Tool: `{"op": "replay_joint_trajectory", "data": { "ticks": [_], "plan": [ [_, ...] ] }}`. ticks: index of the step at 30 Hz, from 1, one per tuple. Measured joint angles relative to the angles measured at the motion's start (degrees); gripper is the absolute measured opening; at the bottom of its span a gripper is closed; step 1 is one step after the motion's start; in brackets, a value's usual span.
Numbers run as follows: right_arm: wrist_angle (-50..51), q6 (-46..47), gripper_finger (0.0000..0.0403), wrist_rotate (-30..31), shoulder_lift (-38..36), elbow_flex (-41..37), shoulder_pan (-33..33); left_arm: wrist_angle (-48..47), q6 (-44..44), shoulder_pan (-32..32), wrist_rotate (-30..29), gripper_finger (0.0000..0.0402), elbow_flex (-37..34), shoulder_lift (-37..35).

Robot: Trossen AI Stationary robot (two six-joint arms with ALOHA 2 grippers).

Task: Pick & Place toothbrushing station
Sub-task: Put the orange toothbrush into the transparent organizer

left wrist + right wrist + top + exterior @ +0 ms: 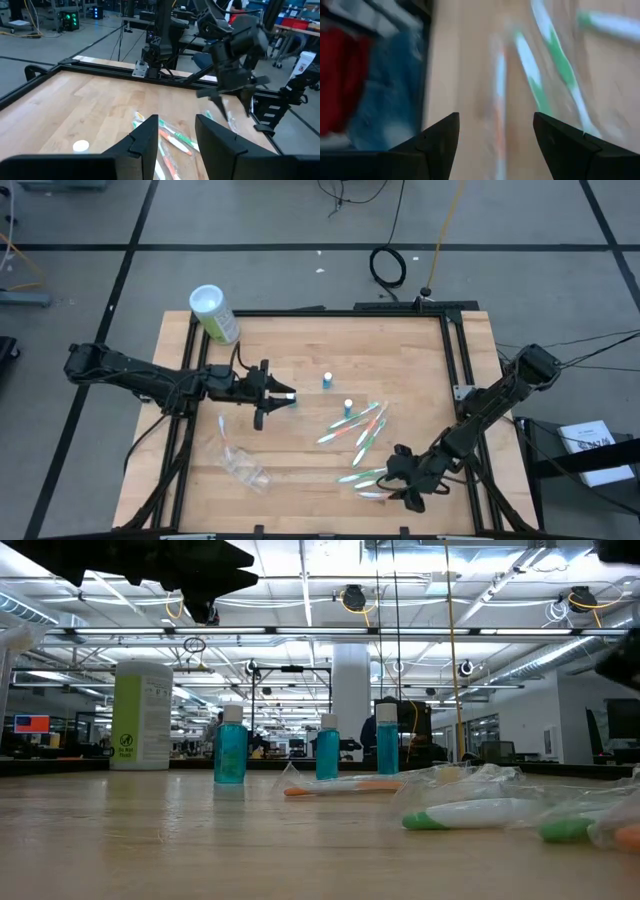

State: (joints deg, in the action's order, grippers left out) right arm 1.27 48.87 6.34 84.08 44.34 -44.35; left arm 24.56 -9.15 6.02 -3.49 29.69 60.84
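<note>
Three small teal tubes with white caps stand upright on the wooden table (300,345): one (288,396) by my left gripper, one (327,380) and one (348,407) farther right; all show in the low view (327,748). Thin white toothbrushes with green or orange accents lie flat in a loose group (355,425), with more near the front right (368,478). A clear plastic holder (240,465) lies at the front left. My left gripper (278,393) (175,137) is open and empty above the table. My right gripper (392,480) (495,145) is open and empty over the front-right toothbrushes (535,80).
A large green canister with a white lid (213,313) stands at the table's far left corner. A black frame (455,350) runs along the table's edges. Bare wood lies at the far middle and far right.
</note>
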Motion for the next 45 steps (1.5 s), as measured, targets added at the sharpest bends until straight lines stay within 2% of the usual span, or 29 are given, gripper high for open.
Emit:
{"op": "replay_joint_trajectory", "data": {
  "ticks": [8, 12, 15, 18, 22, 24, 29, 32, 37, 45],
  "plan": [
    [7.11, -1.34, 0.0237, 4.84, 6.98, 8.27, -3.02, 0.02, -0.21, 0.00, -0.02, 0.0131, 0.00, 0.00],
    [8.42, -7.09, 0.0217, 5.33, 12.28, 13.34, -3.00, 0.04, -0.90, 0.00, -0.02, 0.0131, 0.00, 0.00],
    [4.80, -8.87, 0.0205, -0.40, 15.01, 16.09, -2.64, 0.07, -2.12, 0.00, -0.04, 0.0131, 0.00, 0.00],
    [3.43, -5.60, 0.0198, -7.10, 16.88, 16.40, -2.65, 0.07, -3.26, 0.01, -0.04, 0.0131, 0.00, 0.00],
    [9.93, 2.84, 0.0191, -12.02, 18.11, 16.34, -3.09, 0.02, -4.07, 0.44, -0.04, 0.0131, 0.00, 0.00],
    [14.54, 6.94, 0.0186, -12.42, 18.12, 16.34, -4.01, -0.02, -4.07, 0.56, -0.04, 0.0131, 0.00, 0.00],
    [26.26, 13.81, 0.0172, -11.15, 17.61, 16.32, -5.51, -0.42, -4.11, 0.66, -0.04, 0.0131, 0.01, 0.00],
    [31.70, 15.56, 0.0163, -7.29, 17.66, 15.46, -5.67, -0.46, -4.11, 0.70, -0.04, 0.0131, 0.02, 0.00],
    [35.81, 15.11, 0.0147, -1.01, 17.66, 12.38, -4.33, -0.46, -3.43, 0.72, -0.04, 0.0131, 0.02, 0.00],
    [38.38, 15.33, 0.0121, 1.02, 17.24, 6.44, 0.17, -0.46, -3.26, 0.72, 0.31, 0.0131, 0.02, 0.00]
  ]
}}
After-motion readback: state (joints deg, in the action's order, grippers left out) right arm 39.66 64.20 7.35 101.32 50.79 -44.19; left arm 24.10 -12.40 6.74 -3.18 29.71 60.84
